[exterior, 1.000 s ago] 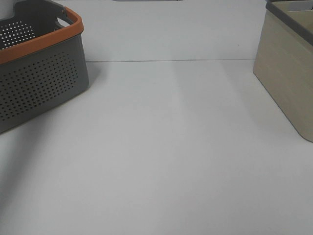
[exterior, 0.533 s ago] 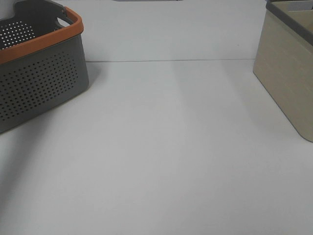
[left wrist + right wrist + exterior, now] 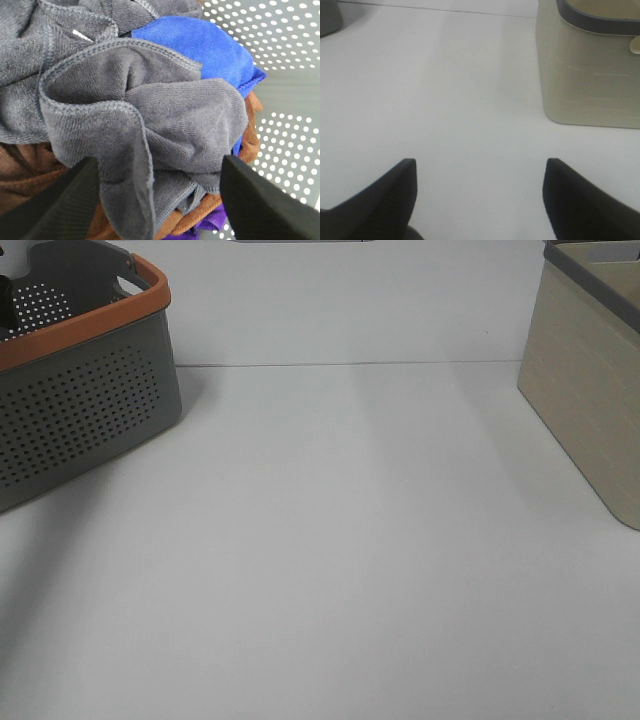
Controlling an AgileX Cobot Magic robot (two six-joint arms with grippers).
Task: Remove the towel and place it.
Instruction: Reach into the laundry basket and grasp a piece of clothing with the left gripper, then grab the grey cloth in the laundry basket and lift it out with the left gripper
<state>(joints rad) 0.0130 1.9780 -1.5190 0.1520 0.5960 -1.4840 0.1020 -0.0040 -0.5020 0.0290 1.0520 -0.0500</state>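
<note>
The charcoal towel (image 3: 165, 115) lies crumpled atop blue (image 3: 200, 45) and brown cloths (image 3: 25, 170) in the perforated grey basket (image 3: 90, 410), and the left gripper (image 3: 157, 167) has its jaws spread wide on either side of it. Out over the plain white table (image 3: 350, 540), the right gripper (image 3: 479, 167) hangs with jaws apart, near the beige bin (image 3: 590, 390). From the high camera the basket's wall hides the pile, and both basket and bin are cut off at the frame edges.

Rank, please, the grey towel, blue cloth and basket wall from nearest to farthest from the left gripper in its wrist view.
1. Grey towel: between the fingers of the left gripper.
2. Blue cloth: beyond the towel.
3. Basket wall: behind the pile.
</note>
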